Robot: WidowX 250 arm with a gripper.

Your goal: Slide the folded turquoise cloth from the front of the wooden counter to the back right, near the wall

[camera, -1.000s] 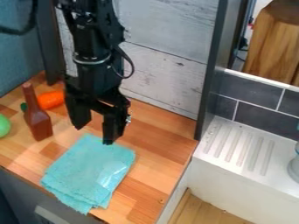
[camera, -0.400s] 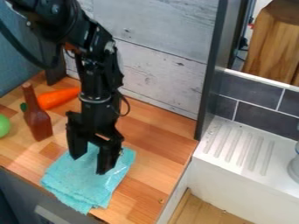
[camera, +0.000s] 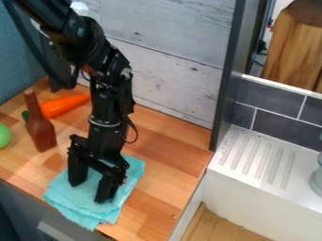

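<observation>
Left of the sink [camera: 253, 157], the counter [camera: 170, 150] bears the cloth [camera: 84, 200] and, further left, the bottle [camera: 40, 128] before the carrot [camera: 65, 104].

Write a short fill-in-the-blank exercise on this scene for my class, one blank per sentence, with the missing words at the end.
The robot hand hangs down over a folded turquoise ____. Its two fingers are not together but ____. Behind the brown bottle lies an orange toy ____. The round object at the view's left edge is coloured ____.

Missing words: cloth; apart; carrot; green.
</observation>
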